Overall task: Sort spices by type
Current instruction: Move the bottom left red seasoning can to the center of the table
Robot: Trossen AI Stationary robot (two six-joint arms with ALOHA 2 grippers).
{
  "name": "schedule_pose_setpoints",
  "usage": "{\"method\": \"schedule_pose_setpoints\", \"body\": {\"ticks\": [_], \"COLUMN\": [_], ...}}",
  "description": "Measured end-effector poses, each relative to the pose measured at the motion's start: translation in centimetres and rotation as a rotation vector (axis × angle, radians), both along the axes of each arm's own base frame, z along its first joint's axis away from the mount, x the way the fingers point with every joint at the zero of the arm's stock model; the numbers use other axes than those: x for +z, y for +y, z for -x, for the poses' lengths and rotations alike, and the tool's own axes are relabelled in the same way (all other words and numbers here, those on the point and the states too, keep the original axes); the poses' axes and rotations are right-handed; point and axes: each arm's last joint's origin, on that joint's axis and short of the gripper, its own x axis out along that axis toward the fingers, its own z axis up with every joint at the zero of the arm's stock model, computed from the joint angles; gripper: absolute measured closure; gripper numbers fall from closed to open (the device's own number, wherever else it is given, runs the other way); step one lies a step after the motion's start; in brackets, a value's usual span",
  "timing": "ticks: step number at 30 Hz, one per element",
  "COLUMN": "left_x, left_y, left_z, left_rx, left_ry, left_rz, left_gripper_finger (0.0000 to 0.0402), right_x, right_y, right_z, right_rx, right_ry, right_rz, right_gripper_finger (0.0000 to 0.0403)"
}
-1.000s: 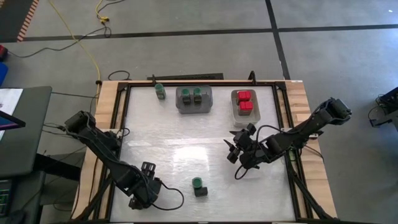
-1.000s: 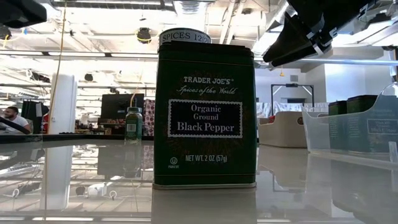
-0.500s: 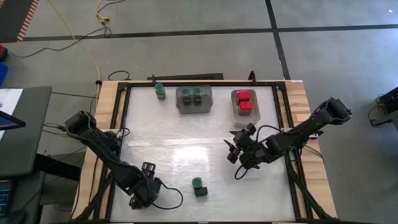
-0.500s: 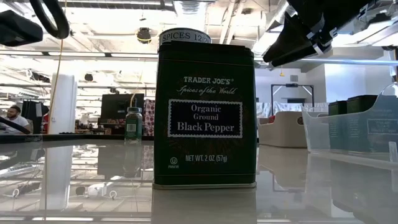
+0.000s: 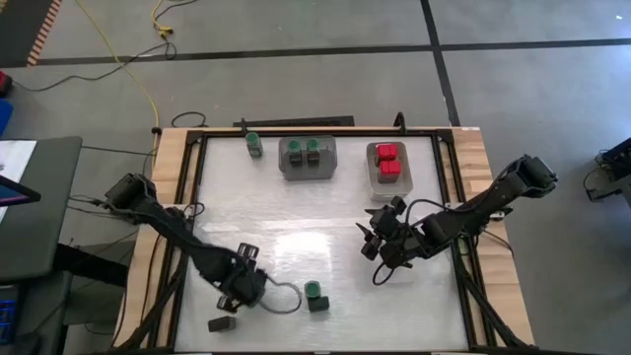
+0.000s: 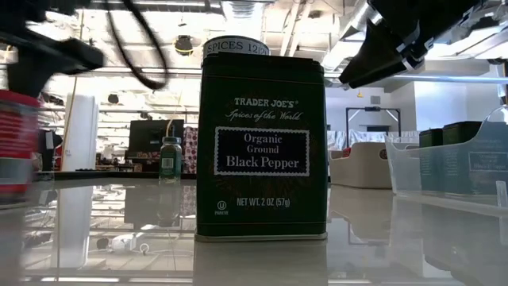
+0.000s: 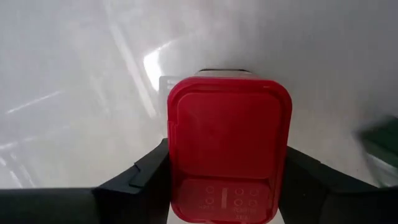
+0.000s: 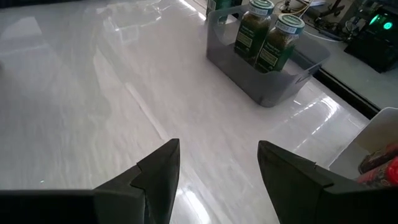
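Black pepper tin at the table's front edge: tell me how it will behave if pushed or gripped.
The black pepper tin is tall with a flat base, so a high push may tip it; a low push should slide it on the glossy table. Its flat, probably rigid sides should grip well.

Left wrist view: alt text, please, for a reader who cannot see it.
A red-topped spice container sits gripped between the left gripper's two dark fingers, its lid facing the camera. Behind it lies the white table.
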Motion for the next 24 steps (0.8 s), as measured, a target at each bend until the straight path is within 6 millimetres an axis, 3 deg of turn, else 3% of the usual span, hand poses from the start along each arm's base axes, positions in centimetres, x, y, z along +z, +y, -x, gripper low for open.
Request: {"method": "schedule_pose_setpoints", "body": {"ticks": [8, 15, 24], "left_x": [0.0, 0.2, 3.0], "left_y": [6.8, 12.6, 18.2], "left_z": [-3.6, -5.7, -8.7], "left_rx": [0.164, 0.247, 0.226], "left_ry": [-0.010, -0.054, -0.295], "left_rz": [-0.043, -0.055, -0.043], "left_gripper_finger": [0.0192, 0.0192, 0.0188], "right_x": [-0.4, -0.9, -0.5], "right_y": [-0.1, -0.2, 0.3], "right_z": [0.9, 3.4, 5.5], "right_rx": [-0.029, -0.156, -0.201], "right_ry": [0.050, 0.092, 0.065], "right_rz": [-0.035, -0.061, -0.070], "right_gripper_finger": [0.0159, 0.0159, 0.0159]}}
